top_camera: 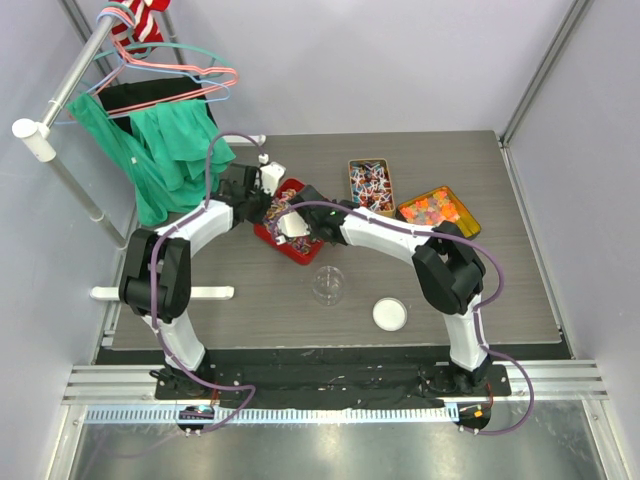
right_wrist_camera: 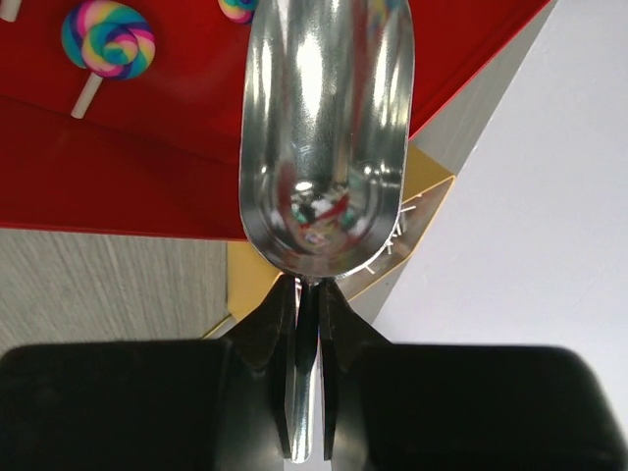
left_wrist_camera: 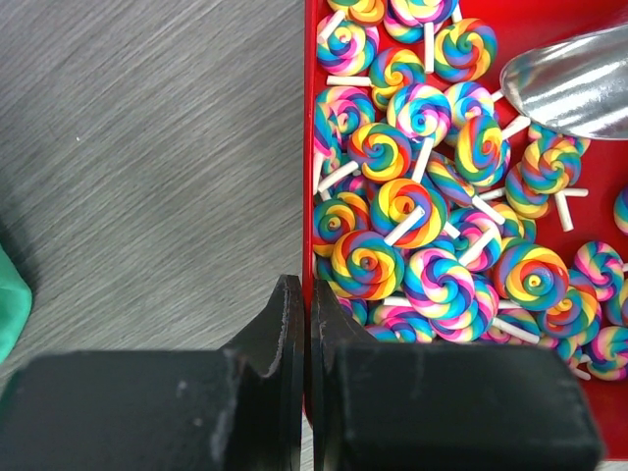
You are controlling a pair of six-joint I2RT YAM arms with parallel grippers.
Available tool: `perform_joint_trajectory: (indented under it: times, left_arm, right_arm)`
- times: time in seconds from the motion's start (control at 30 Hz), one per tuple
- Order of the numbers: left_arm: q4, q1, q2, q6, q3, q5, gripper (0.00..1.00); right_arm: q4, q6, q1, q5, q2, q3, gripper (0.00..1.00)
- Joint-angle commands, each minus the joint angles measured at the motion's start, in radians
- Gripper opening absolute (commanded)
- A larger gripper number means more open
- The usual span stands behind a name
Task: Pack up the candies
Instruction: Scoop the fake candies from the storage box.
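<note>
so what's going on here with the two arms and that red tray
The left gripper has its fingers shut on the wall of the red tray, which is full of rainbow swirl lollipop candies. The right gripper holds a metal scoop by its handle over the tray, and the scoop looks empty. A clear jar and a white lid sit apart, nearer the arm bases.

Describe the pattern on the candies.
The candies in the red tray are rainbow spiral swirls on white sticks, clearest in the left wrist view.
</note>
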Motion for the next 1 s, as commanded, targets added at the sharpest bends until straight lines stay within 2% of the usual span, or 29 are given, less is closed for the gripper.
perform_joint_trajectory:
  times: [0.0, 0.23, 0.43, 0.8, 0.97]
  left_arm:
    - [0.178, -0.01, -0.08, -0.034, 0.03, 0.072, 0.0]
    - [0.181, -0.009, -0.074, -0.033, 0.021, 0.069, 0.0]
    - [0.181, -0.009, -0.069, -0.045, 0.022, 0.078, 0.0]
    - [0.177, -0.01, -0.086, -0.069, -0.007, 0.113, 0.0]
    - [0.178, -0.01, -0.077, -0.097, -0.001, 0.121, 0.0]
  right_arm:
    - [-0.122, 0.04, 0.041, -0.202, -0.012, 0.009, 0.01]
    - [-0.173, 0.108, 0.044, -0.307, -0.034, 0.015, 0.01]
    - [-0.194, 0.132, 0.053, -0.334, -0.034, 0.033, 0.01]
    - [-0.24, 0.221, 0.058, -0.487, 0.012, 0.109, 0.01]
    - [-0.229, 0.284, 0.058, -0.49, 0.049, 0.125, 0.01]
